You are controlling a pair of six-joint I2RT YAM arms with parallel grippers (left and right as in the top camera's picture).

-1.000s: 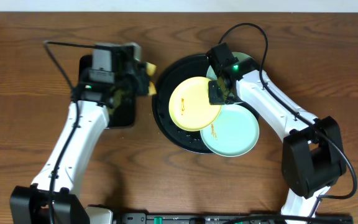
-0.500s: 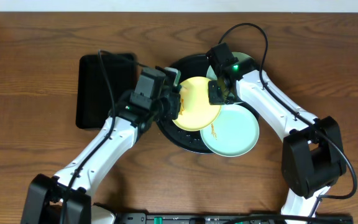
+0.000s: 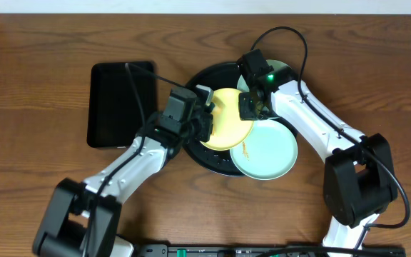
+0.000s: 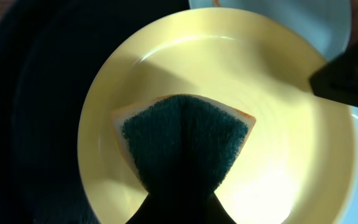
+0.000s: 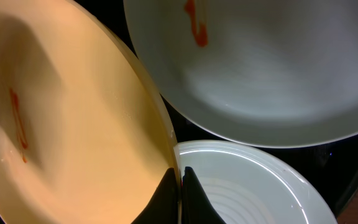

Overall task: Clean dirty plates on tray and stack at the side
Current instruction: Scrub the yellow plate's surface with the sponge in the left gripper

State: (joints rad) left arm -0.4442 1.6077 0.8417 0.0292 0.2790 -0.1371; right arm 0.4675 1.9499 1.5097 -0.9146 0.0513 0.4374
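Observation:
The pale yellow plate (image 3: 228, 120) lies tilted on the round black tray (image 3: 216, 163). My right gripper (image 3: 250, 107) is shut on its right rim, which shows clearly in the right wrist view (image 5: 180, 180). That view shows an orange smear on the yellow plate (image 5: 73, 124). My left gripper (image 3: 207, 120) is shut on a sponge (image 4: 185, 140), whose dark green side faces away from the yellow plate (image 4: 278, 124). A mint-blue plate (image 3: 268, 150) with an orange smear overlaps the tray's front right rim. Another mint-blue plate (image 3: 282, 71) is mostly hidden behind the right arm.
A rectangular black tray (image 3: 120, 100) lies on the wooden table left of the round tray. The right arm's cable loops over the back right of the table.
My left arm has swung right from the rectangular tray, carrying the sponge onto the yellow plate. The right arm has held still on the plate's rim.

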